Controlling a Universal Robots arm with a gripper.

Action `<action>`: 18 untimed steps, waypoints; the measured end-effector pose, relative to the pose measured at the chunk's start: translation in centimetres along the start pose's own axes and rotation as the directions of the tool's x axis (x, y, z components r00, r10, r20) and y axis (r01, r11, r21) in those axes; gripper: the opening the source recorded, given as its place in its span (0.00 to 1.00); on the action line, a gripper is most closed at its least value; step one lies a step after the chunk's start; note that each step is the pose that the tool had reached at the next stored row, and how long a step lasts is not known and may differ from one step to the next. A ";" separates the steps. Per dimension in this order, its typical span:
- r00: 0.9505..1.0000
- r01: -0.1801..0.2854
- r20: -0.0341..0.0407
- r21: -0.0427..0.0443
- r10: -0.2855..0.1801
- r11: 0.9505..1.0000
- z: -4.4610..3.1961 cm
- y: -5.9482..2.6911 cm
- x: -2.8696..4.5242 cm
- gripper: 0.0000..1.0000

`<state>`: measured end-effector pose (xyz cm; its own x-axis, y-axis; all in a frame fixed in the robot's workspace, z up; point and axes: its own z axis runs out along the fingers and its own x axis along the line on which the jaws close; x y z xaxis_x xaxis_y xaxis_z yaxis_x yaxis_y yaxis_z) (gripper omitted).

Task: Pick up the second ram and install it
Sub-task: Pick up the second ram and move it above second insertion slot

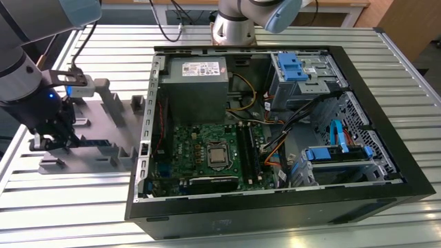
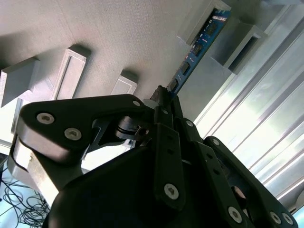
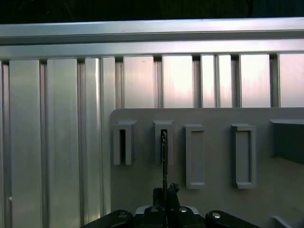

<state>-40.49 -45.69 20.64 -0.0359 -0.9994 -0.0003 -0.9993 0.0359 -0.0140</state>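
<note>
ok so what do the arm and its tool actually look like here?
The arm is a dark silver-grey tube with pale blue joint caps; a small blue light glows at its wrist. A pale boxy module with a black cable sits beside that. The tool is black, made of flat linkage plates with silver screw heads.

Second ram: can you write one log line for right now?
gripper: shut on second ram | far end: in gray holder slot | install: not yet done
</note>
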 end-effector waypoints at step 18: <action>1.000 0.000 0.000 0.000 0.000 1.000 -0.50 -0.01 0.00 0.14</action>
<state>-40.49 -45.69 21.14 -0.0359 -0.9994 -0.0003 -0.9993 0.0359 -0.0140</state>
